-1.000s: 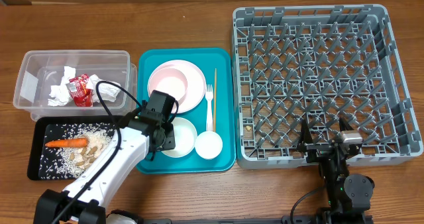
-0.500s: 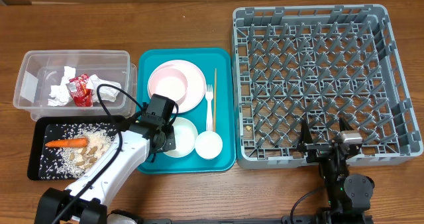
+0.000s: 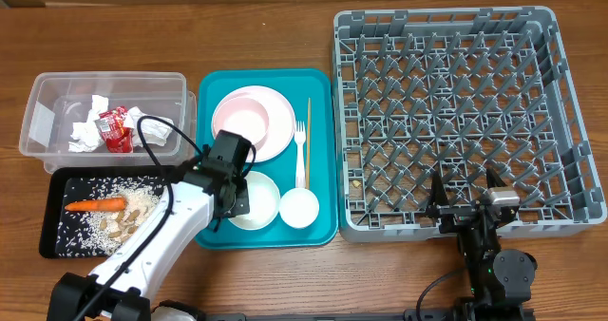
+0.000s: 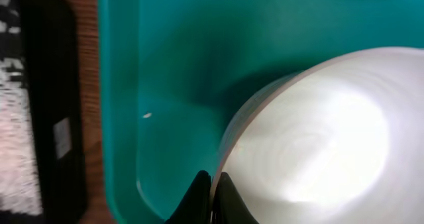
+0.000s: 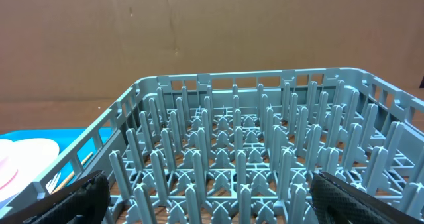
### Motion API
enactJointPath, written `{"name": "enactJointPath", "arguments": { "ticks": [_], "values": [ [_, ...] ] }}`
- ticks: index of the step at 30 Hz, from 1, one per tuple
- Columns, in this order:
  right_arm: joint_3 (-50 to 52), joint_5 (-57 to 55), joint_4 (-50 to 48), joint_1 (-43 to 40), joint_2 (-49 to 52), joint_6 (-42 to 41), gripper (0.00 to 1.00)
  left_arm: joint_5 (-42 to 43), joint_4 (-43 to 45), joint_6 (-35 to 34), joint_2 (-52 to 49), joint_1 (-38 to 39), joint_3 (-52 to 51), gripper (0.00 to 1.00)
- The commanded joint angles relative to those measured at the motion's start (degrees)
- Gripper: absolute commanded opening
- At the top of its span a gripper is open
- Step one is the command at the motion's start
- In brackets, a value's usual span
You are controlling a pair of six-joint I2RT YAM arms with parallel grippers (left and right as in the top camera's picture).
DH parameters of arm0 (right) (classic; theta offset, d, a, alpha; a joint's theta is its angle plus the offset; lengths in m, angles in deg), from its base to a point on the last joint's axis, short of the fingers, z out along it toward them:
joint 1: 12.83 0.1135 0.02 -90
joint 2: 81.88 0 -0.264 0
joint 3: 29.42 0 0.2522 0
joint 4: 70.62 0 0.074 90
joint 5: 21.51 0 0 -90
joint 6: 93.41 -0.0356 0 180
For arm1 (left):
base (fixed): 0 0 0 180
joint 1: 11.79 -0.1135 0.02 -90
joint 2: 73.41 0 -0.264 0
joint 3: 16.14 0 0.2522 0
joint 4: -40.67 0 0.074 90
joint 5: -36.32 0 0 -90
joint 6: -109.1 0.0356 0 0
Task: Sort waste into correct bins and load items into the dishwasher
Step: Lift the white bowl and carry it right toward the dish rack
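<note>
My left gripper (image 3: 234, 198) is shut on the left rim of a small white bowl (image 3: 262, 197) on the teal tray (image 3: 220, 87). In the left wrist view its fingertips (image 4: 213, 181) pinch the bowl (image 4: 318, 131) edge between them. A white cup (image 3: 299, 207), a white fork (image 3: 300, 152), a wooden stick (image 3: 308, 122) and a pink plate (image 3: 254, 122) share that tray. The grey dishwasher rack (image 3: 446, 17) stands at the right. My right gripper (image 5: 215, 199) hangs open at the rack's near edge, holding nothing.
A clear tub (image 3: 104, 77) at the left holds white napkins (image 3: 87, 129) and a red wrapper (image 3: 115, 129). Below it a black tray (image 3: 46, 237) holds a carrot (image 3: 95, 205) and pale scraps (image 3: 128, 218). The black tray (image 4: 53, 138) lies close beside the teal tray's edge.
My left gripper has gone from partly open to shut on the bowl's rim. The right arm has not moved.
</note>
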Motion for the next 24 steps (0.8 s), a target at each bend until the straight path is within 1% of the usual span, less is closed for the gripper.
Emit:
{"name": "enactJointPath", "arguments": {
  "ticks": [1, 6, 9, 11, 15, 16, 20, 21, 24],
  "values": [
    [0.6, 0.0, -0.5, -0.2, -0.7, -0.2, 1.00, -5.9, -4.2, 0.3, -0.4, 0.3, 6.3, 0.04],
    [0.6, 0.0, -0.5, -0.2, -0.7, -0.2, 1.00, -7.6, -9.8, 0.3, -0.4, 0.3, 15.3, 0.04],
    [0.6, 0.0, -0.5, -0.2, -0.7, -0.2, 1.00, -6.4, -11.8, 0.2, -0.1, 0.3, 20.0, 0.04],
    [0.6, 0.0, -0.5, -0.2, -0.7, -0.2, 1.00, -4.0, -12.6, 0.2, 0.4, 0.4, 22.5, 0.04],
    [0.6, 0.0, -0.5, -0.2, -0.7, -0.2, 1.00, 6.5, -11.5, 0.2, 1.9, 0.4, 25.7, 0.04],
    [0.6, 0.0, -0.5, -0.2, -0.7, -0.2, 1.00, 11.7, -10.0, 0.3, 2.7, 0.4, 25.8, 0.04],
    [0.6, 0.0, -0.5, -0.2, -0.7, -0.2, 1.00, 26.5, -6.5, 0.2, 3.4, 0.5, 25.8, 0.04],
    [0.6, 0.0, -0.5, -0.2, -0.7, -0.2, 1.00, 29.0, -5.6, 0.2, 3.4, 0.8, 25.8, 0.04],
    [0.6, 0.0, -0.5, -0.2, -0.7, -0.2, 1.00, 29.7, -3.2, 0.2, 3.4, 2.5, 25.8, 0.04]
  ]
}}
